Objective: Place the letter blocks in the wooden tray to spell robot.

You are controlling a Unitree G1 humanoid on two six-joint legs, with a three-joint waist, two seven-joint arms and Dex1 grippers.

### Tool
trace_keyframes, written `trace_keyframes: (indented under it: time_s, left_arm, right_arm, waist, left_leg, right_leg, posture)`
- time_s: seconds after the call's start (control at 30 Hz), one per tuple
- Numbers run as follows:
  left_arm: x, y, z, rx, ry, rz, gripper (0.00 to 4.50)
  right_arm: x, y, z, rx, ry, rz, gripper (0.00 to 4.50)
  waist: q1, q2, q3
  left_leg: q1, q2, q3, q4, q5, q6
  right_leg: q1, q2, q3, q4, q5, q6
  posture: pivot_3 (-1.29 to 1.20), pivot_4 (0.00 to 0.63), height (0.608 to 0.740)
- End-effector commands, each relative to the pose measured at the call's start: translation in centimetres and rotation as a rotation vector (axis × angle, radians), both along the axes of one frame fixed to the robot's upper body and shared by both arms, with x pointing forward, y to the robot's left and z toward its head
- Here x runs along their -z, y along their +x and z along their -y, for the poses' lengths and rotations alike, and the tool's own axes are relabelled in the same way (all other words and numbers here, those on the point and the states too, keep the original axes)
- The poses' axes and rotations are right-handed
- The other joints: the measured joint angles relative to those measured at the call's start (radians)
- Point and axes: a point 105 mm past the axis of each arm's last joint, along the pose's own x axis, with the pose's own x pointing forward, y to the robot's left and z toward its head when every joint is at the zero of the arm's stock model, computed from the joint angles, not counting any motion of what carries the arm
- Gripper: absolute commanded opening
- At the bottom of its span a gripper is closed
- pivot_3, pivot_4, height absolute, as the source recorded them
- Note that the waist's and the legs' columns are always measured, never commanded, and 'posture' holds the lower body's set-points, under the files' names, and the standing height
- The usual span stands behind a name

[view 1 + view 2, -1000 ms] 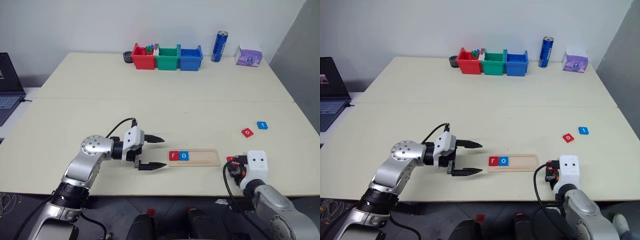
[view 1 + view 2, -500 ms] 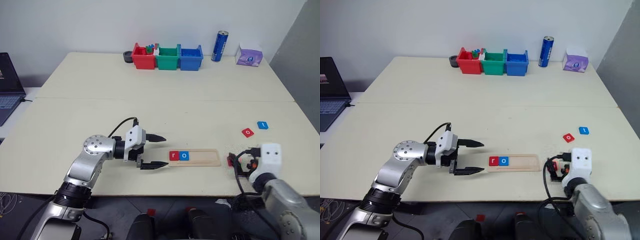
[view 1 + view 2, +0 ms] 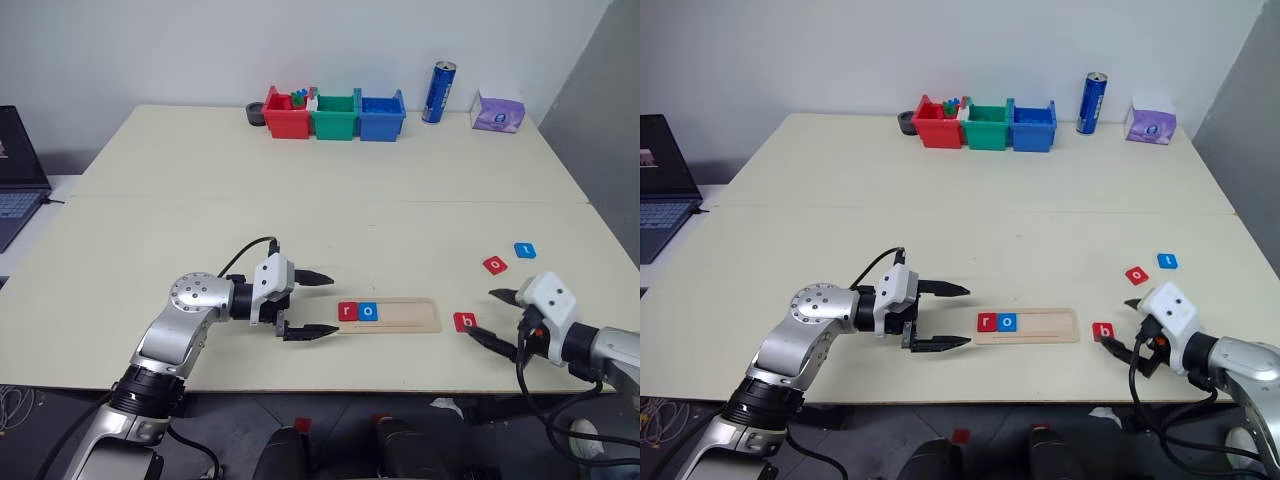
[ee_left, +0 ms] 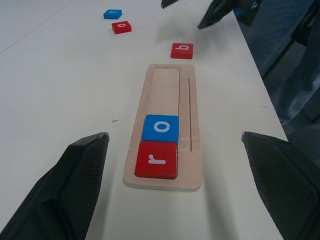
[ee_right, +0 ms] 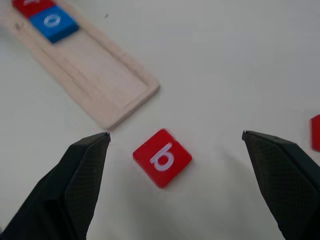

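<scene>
Tray: the wooden tray (image 3: pixel 388 314) lies near the front edge of the table (image 3: pixel 300 210), lengthwise between the two arms.
In the tray: a red "r" tile (image 3: pixel 347 311) and a blue "o" tile (image 3: pixel 368 311) sit side by side, touching, at its left end; the rest of the groove is bare.
Red "b" tile (image 3: pixel 465 321): flat on the table just off the tray's right end, apart from it.
Other tiles: a red "o" tile (image 3: pixel 495 265) and a blue "t" tile (image 3: pixel 525 250) lie farther back on the right.
Left gripper (image 3: pixel 313 304): fingers spread wide, holding nothing, pointing at the tray's left end.
Right gripper (image 3: pixel 491 316): fingers spread wide, empty, just right of the "b" tile.
Back of table: red, green and blue bins (image 3: pixel 335 114), a blue can (image 3: pixel 438 92), a purple tissue pack (image 3: pixel 498 111).
Left edge: a laptop (image 3: pixel 15 170).
</scene>
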Motion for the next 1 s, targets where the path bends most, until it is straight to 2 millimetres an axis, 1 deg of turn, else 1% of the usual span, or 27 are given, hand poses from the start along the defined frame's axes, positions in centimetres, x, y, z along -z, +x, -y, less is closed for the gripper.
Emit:
trace_keyframes:
  time_s: [0.03, 0.13, 0.3, 0.47, 0.57, 0.67, 0.77, 0.8, 0.93, 1.0]
  left_arm:
    - [-0.7, -0.3, 0.4, 0.022, -0.002, 0.045, 4.50]
    - [-0.7, -0.4, 0.3, 0.021, 0.001, 0.044, 4.50]
    - [-0.5, -0.7, 0.1, 0.028, 0.011, 0.042, 4.50]
    - [-0.4, -0.8, 0.1, 0.037, 0.023, 0.043, 4.50]
    - [-0.4, -0.8, 0.1, 0.041, 0.027, 0.045, 4.50]
    - [-0.4, -0.8, 0.1, 0.042, 0.029, 0.047, 4.50]
    - [-0.4, -0.8, 0.1, 0.041, 0.030, 0.048, 4.50]
    - [-0.4, -0.8, 0.1, 0.040, 0.031, 0.048, 4.50]
    - [0.0, -1.0, -0.5, 0.035, 0.053, 0.049, 4.50]
    - [0.0, -1.1, -0.8, 0.031, 0.055, 0.044, 4.50]
  right_arm:
    - [-0.3, 0.5, -0.6, -0.113, -0.031, 0.017, 4.49]
    - [0.0, 1.2, -0.6, -0.163, -0.045, 0.001, 4.49]
    - [0.8, 1.5, -0.6, -0.235, -0.077, -0.047, 4.49]
    - [1.5, 2.0, -0.3, -0.253, -0.096, -0.076, 4.49]
    - [1.7, 2.2, -0.2, -0.254, -0.103, -0.086, 3.89]
    - [1.8, 2.1, 0.0, -0.256, -0.107, -0.095, 2.90]
    - [1.6, 2.1, 0.2, -0.252, -0.104, -0.094, 1.76]
    - [1.4, 2.1, 0.1, -0.251, -0.099, -0.091, 1.46]
    - [0.2, 2.0, -0.5, -0.281, -0.092, -0.067, 1.46]
    - [-0.9, 1.9, -1.6, -0.312, -0.075, -0.046, 1.46]
  waist:
    - [0.000, 0.000, 0.000]
    - [-0.001, 0.000, 0.000]
    - [0.002, -0.001, 0.001]
    - [0.002, -0.001, 0.001]
    - [0.002, -0.001, 0.001]
    - [0.002, -0.001, 0.001]
    - [0.002, -0.001, 0.001]
    - [0.002, -0.001, 0.001]
    - [0.002, -0.001, 0.001]
    - [0.001, -0.001, 0.001]
  left_leg:
    - [0.000, 0.000, 0.000, 0.000, 0.000, 0.000]
    - [0.001, 0.000, 0.000, 0.000, 0.000, 0.000]
    - [0.000, 0.000, 0.000, 0.001, 0.000, 0.000]
    - [0.001, 0.001, 0.000, 0.001, 0.000, 0.000]
    - [0.000, 0.001, 0.000, 0.001, 0.000, 0.000]
    - [0.000, 0.001, 0.000, 0.001, 0.000, 0.000]
    - [0.000, 0.001, 0.000, 0.001, 0.000, 0.000]
    - [0.001, 0.001, -0.001, 0.001, 0.000, 0.000]
    - [0.001, 0.001, -0.001, 0.001, 0.000, 0.000]
    - [0.001, 0.001, -0.001, 0.001, 0.000, 0.000]
  right_leg:
    - [0.000, 0.000, 0.000, 0.000, 0.000, 0.000]
    - [0.000, 0.000, 0.001, 0.000, 0.000, 0.000]
    - [0.000, 0.000, 0.000, 0.000, 0.000, 0.000]
    - [0.000, -0.001, 0.000, 0.001, 0.000, 0.000]
    - [0.000, -0.001, 0.000, 0.001, 0.000, 0.000]
    - [0.000, -0.001, 0.000, 0.001, 0.000, 0.000]
    - [0.000, -0.001, 0.000, 0.001, 0.000, 0.000]
    - [0.000, -0.001, 0.000, 0.001, 0.000, 0.000]
    - [0.000, -0.001, 0.000, 0.001, 0.001, -0.001]
    - [0.000, -0.001, 0.001, 0.001, 0.001, -0.001]
  posture:
    - [0.00, 0.150, 0.740]
    - [0.00, 0.150, 0.740]
    - [0.00, 0.150, 0.740]
    - [0.00, 0.150, 0.740]
    - [0.00, 0.150, 0.740]
    - [0.00, 0.150, 0.740]
    - [0.00, 0.150, 0.740]
    - [0.00, 0.150, 0.740]
    - [0.00, 0.150, 0.740]
    - [0.00, 0.150, 0.740]
